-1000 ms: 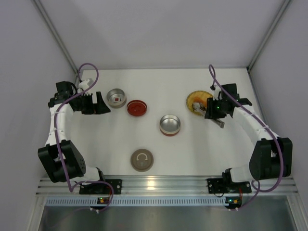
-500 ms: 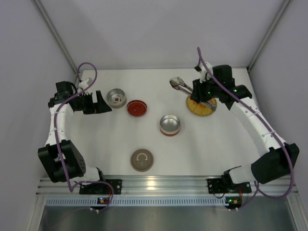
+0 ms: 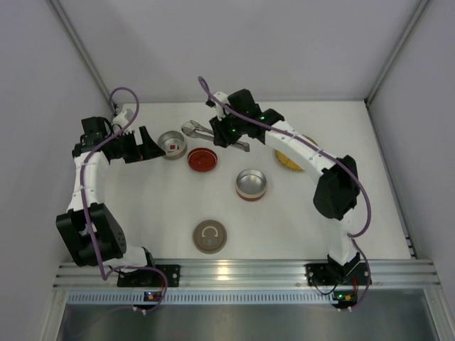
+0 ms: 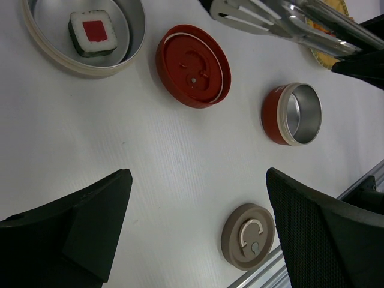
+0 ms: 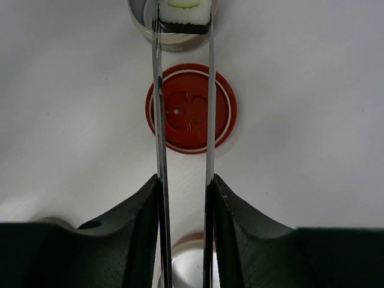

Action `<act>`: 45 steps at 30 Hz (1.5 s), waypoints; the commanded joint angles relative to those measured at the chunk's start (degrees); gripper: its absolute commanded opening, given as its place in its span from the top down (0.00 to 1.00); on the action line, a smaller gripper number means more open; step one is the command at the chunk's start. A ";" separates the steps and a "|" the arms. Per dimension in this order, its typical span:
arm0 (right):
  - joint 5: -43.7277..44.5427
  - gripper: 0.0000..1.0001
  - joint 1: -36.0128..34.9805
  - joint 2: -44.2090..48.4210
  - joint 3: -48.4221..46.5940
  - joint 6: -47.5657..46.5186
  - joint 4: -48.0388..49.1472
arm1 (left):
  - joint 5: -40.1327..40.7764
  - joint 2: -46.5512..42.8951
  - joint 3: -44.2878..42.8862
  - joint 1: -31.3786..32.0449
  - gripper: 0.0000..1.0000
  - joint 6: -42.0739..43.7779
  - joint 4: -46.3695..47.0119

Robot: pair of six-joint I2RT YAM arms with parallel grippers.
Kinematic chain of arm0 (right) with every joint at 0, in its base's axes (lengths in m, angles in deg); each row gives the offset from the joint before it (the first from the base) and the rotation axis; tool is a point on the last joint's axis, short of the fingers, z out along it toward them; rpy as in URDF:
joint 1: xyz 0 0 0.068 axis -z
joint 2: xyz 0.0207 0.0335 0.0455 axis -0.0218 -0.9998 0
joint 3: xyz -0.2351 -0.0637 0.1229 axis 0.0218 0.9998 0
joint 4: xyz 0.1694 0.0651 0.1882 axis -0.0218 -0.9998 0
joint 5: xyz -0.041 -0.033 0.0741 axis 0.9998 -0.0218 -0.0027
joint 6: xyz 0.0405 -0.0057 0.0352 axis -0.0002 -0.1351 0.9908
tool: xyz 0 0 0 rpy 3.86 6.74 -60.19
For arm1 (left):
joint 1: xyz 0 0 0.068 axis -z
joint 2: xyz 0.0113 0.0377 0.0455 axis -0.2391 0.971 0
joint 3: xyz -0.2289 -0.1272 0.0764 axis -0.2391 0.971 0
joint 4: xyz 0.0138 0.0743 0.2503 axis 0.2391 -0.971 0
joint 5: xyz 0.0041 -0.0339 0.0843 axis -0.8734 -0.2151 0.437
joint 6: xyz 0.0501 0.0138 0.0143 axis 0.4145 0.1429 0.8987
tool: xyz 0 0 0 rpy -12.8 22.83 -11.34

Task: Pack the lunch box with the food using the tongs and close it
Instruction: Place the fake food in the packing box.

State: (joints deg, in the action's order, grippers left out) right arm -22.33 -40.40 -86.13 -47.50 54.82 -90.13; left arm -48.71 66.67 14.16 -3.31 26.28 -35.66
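Observation:
My right gripper [image 3: 227,135] [image 5: 185,183] is shut on the silver tongs [image 3: 202,131] [image 5: 158,120]. The tongs' tips pinch a white roll with black wrap [image 5: 183,13] just short of the lunch box's beige tin [image 3: 171,145] [image 5: 174,39]. Another roll with a red centre [image 4: 93,33] lies inside that tin [image 4: 84,65]. My left gripper [image 3: 144,150] [image 4: 198,180] stands open and empty just left of the tin. The red tin [image 3: 251,184] [image 4: 291,114], silver inside, sits mid-table. The yellow plate [image 3: 290,160] is partly hidden under my right arm.
A red lid [image 3: 202,159] [image 4: 193,65] [image 5: 191,108] lies between the two tins. A beige lid with a ring handle [image 3: 210,236] [image 4: 248,235] lies nearer the front rail. White walls close in the table on three sides.
My right arm has swung from the yellow plate on the right across to the left with the tongs, ending just short of the beige tin. The left arm has barely moved.

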 commanded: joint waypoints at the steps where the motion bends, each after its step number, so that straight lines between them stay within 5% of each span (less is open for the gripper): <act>1: 0.42 0.82 -3.64 -4.07 -8.64 1.00 4.73 | 0.03 -0.78 1.04 -0.52 0.02 -1.77 4.14; 21: 2.79 0.75 -6.46 -19.29 -18.67 3.90 12.99 | 1.96 -0.69 2.44 -2.45 0.02 -6.52 11.26; 45: 3.23 0.69 -6.55 -23.77 -19.38 8.29 16.77 | 0.91 1.68 2.18 -3.77 0.02 -6.78 12.23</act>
State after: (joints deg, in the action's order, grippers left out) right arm -18.42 -45.87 -110.35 -64.33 62.30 -78.94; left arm -46.37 68.09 16.33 -6.61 19.37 -25.95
